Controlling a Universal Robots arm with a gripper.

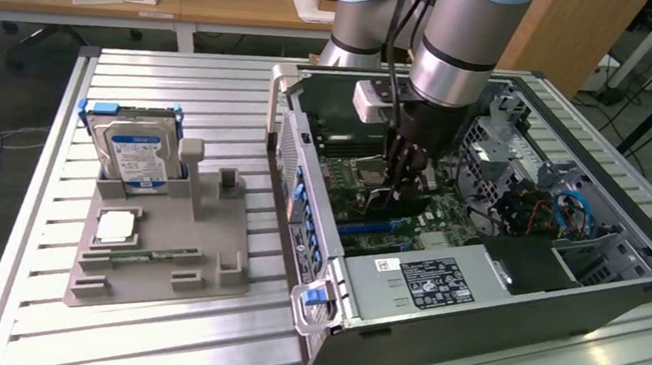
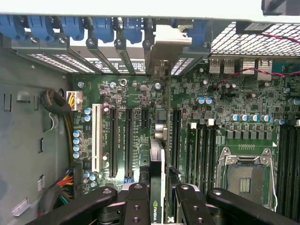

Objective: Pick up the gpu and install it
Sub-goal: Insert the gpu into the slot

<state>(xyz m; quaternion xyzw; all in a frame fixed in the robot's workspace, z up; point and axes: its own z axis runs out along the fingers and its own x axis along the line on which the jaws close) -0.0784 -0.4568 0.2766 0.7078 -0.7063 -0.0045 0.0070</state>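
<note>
One arm (image 1: 457, 43) reaches down into the open case (image 1: 599, 304), which lies on its side on the slatted table (image 1: 29, 210). Exterior view: the gripper (image 1: 403, 185) hangs low over the motherboard (image 1: 442, 215), near the bare CPU socket (image 1: 371, 171). Between its fingers sits a thin dark card on edge, the gpu (image 1: 393, 204), just above the blue slots (image 1: 371, 229). Whether its edge already touches a slot I cannot tell from here. Toward the exterior view's left, a grey holder (image 1: 161, 248) stands well apart from the case, with a hard drive (image 1: 136, 153) upright in it, a CPU (image 1: 117, 226) lying flat and a RAM stick (image 1: 136, 257) near its front.

Wrist view: two black fingers (image 2: 137, 206) pinch the gpu (image 2: 157, 187) edge-on from either side, so the jaws are closed on the card, not spread. Its bracket (image 2: 164, 47) end is still well short of the rear slot openings and the blue clips (image 2: 103, 28). The card runs in line with the long black slots (image 2: 127, 140).

Handling, as I judge it: the card looks light and stiff, but fragile. The board would not take twisting, and its edge contacts would suffer from a skewed entry. The flat faces, mid-length, seem the sound place to hold, as the fingers do now; smooth faces may slip under a downward push.
</note>
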